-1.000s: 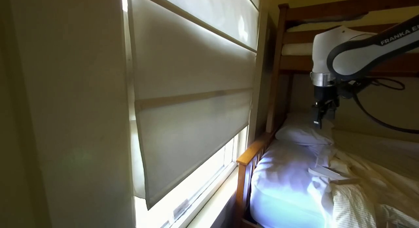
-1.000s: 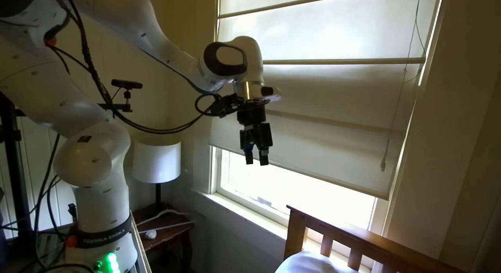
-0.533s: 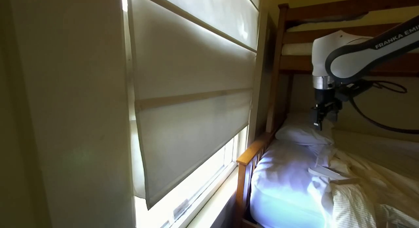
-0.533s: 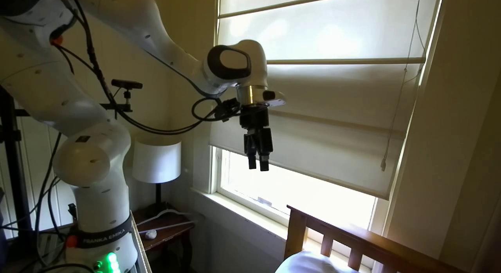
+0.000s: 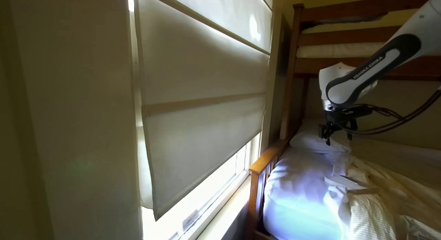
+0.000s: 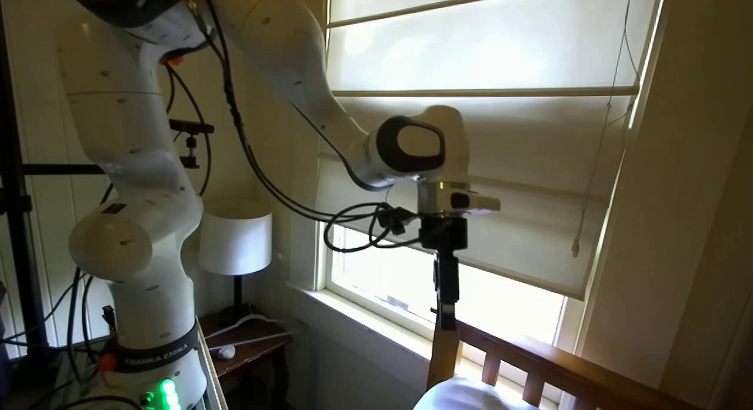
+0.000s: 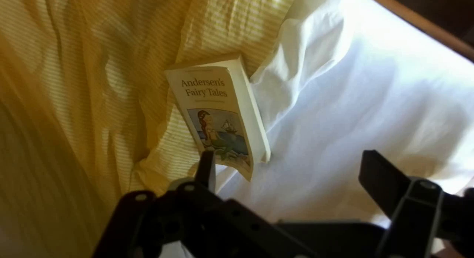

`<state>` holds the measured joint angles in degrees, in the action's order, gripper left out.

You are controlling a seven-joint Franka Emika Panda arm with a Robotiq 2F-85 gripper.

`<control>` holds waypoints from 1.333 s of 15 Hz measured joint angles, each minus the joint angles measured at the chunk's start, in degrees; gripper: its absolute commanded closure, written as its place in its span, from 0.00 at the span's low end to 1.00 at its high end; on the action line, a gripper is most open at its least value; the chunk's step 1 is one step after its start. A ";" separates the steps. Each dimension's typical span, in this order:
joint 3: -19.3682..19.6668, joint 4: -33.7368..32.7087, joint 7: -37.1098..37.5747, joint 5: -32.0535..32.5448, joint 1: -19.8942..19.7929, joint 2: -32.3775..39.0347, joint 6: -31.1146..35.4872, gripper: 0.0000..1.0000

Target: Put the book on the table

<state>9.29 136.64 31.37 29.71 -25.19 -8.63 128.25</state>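
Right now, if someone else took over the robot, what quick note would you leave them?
Gripper: open, holding nothing, above the bed.
Book: lying front cover up on the rumpled bedding.
Table: wooden, in the corner, with a lamp on it; likely the destination.
Done: nothing yet; the book is not gripped.
Left: grip the book, lift it, set it on the table.

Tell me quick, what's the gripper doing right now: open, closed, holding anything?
Gripper: open, holding nothing; the book lies on the bed.
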 measured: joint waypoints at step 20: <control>11.55 -20.13 19.85 12.03 7.53 34.34 -5.44 0.00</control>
<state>20.83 116.51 51.22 41.74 -17.66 25.71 122.81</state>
